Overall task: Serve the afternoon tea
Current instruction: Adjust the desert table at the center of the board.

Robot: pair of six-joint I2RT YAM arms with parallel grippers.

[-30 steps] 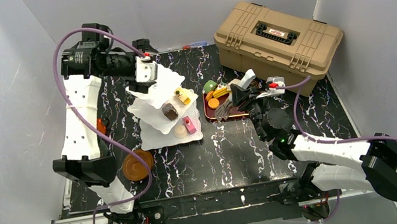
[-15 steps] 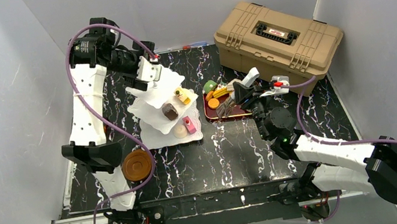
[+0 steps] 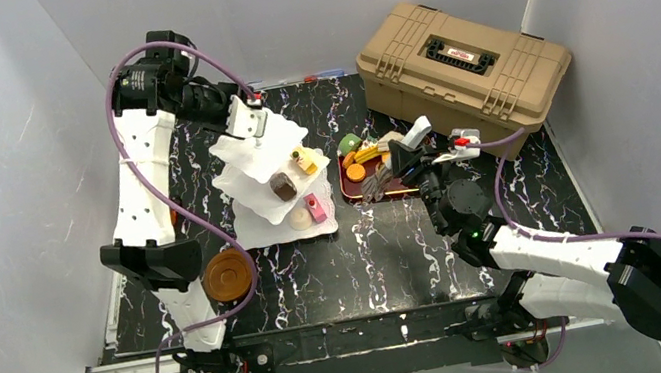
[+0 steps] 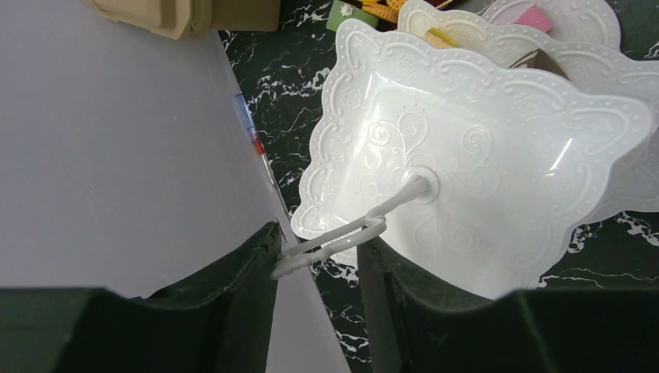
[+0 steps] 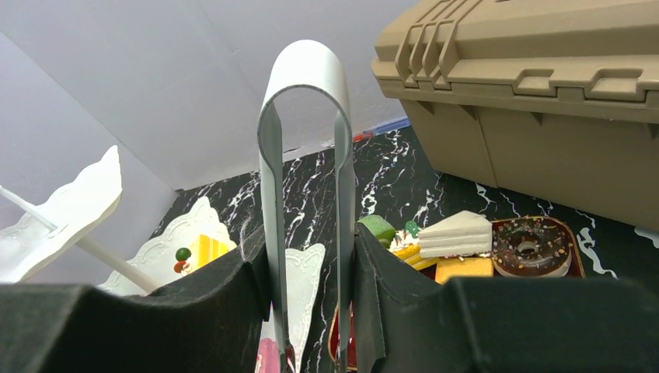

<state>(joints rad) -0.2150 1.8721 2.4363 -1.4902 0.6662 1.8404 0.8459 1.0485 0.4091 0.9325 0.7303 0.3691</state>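
Left of the table's centre, we see the white three-tier stand (image 3: 281,136) standing upright, its stem vertical and its tiers widening downward. In the left wrist view the stem rises from the middle of the top plate and runs aslant into the gap between the left fingers (image 4: 233,299). There its loop handle (image 4: 330,239) lies across that gap, its tip touching one finger. We cannot tell whether they are clamped on it or merely astride it. Toy pastries (image 3: 283,185) sit on the middle and bottom tiers: yellow, brown, pink and cream. A brown saucer (image 3: 228,276) lies near the left arm, apart from the stand. Right of the stand, the right fingers (image 5: 194,311) are clenched on the metal tongs (image 5: 269,179). The tongs' long axis runs from the bend, toward the tan toolbox (image 3: 463,63), down to tips over the dark red tray (image 3: 371,198) of donuts and cakes.
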